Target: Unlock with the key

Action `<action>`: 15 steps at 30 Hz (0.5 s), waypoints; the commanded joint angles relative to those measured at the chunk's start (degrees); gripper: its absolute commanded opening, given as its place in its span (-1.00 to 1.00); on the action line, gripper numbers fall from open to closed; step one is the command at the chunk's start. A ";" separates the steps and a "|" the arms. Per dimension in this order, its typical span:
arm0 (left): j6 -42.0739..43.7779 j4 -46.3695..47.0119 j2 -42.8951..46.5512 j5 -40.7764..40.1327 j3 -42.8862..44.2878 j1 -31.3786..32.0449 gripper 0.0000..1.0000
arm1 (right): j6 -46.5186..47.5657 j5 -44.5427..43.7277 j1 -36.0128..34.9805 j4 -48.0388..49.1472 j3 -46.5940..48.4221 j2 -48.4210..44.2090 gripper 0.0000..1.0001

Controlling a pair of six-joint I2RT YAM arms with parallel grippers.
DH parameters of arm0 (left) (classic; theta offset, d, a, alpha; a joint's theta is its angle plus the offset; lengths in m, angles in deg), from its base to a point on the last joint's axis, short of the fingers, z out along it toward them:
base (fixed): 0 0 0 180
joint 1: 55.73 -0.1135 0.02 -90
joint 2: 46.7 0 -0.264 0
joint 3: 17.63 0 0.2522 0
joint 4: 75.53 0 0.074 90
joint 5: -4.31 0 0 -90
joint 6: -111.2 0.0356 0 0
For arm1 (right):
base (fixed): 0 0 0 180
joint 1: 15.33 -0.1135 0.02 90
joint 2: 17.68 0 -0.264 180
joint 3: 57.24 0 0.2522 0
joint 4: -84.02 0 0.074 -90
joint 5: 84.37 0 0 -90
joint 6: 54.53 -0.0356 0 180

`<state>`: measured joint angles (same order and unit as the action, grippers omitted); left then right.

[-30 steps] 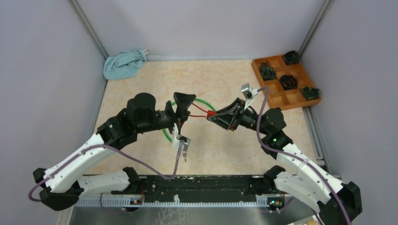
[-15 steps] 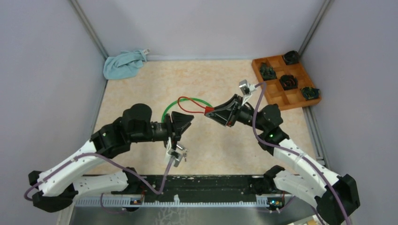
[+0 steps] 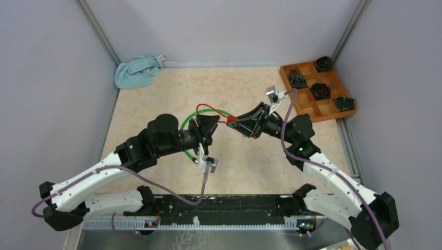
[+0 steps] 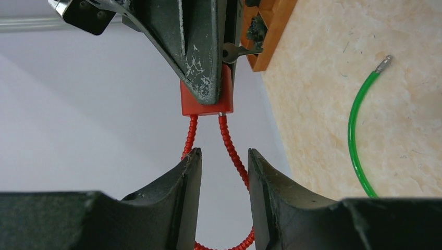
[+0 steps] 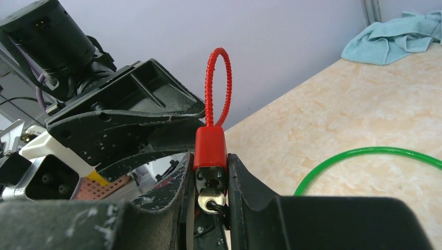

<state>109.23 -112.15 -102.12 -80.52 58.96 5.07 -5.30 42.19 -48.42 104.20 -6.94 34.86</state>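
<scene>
Right gripper (image 5: 211, 156): jaws closed on the body of the red cable padlock (image 5: 210, 148), one finger on each flat side. The lock is held clear of the table. A silver key (image 5: 211, 199) sits in the keyway at the end of the body that faces back into the gripper. The red cable shackle (image 5: 209, 78) rises from the other end as a closed loop.

Left gripper (image 4: 223, 156): jaws parted to a narrow gap and holding nothing. Its fingertips sit just short of the lock body and point at it. The two strands of the shackle pass the fingertips, one by each. Whether they touch cannot be told.

In the top view both grippers meet nose to nose above mid-table. Below them, a green cable (image 3: 183, 125) lies curved on the marbled tabletop (image 3: 250, 166).

A blue towel (image 3: 136, 71) lies bunched in the far left corner. A wooden compartment tray (image 3: 287, 80) at the far right holds dark items.
</scene>
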 commanded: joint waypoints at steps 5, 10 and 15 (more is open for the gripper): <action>-2.63 1.34 -2.16 -2.95 0.31 0.73 -0.43 | -1.06 -0.35 -0.10 5.43 3.27 -0.48 -1.00; -3.78 4.29 -4.76 -6.46 1.53 0.72 -0.99 | 1.38 -1.32 -1.64 2.53 3.95 -0.48 -1.00; -4.48 9.28 -4.56 -10.49 1.14 0.72 -1.00 | 3.89 -2.87 -1.64 -1.57 3.02 -3.49 -1.00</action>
<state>105.82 -108.23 -106.64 -87.10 59.22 5.42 -3.75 38.54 -48.96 101.73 -6.92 34.86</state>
